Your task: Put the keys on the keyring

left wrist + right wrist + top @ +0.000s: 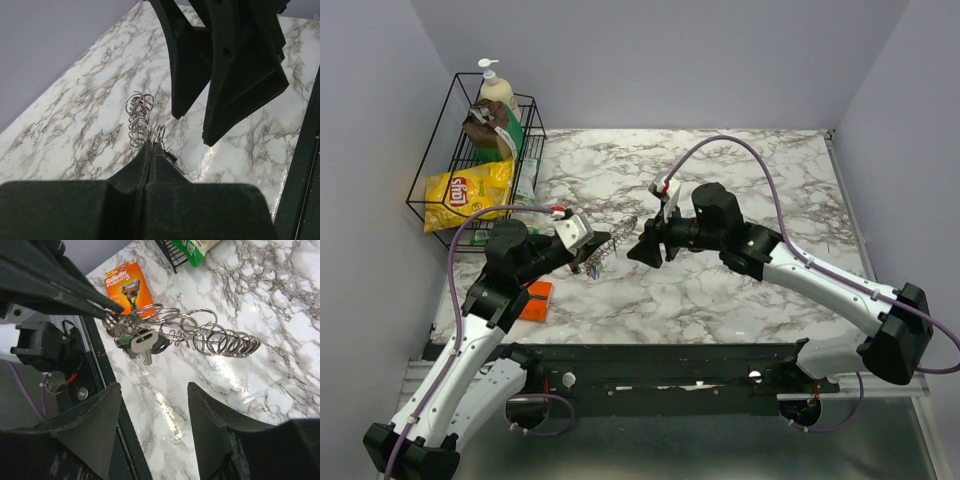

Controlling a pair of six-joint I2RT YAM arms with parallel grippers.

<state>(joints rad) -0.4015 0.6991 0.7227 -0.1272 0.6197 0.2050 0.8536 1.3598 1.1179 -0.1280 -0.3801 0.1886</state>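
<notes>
Right wrist, coiled silvery keyring [210, 337], glossy marble table [280, 285]

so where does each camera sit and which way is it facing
top external: above and behind the bases, looking down on the marble table; left arm and right arm both show.
left wrist: looks forward over its own shut left gripper at the right gripper.
right wrist: looks over its own open gripper at the left gripper pinching the keyring.
shared: both wrist views show the keyring, and each shows the other gripper.
</notes>
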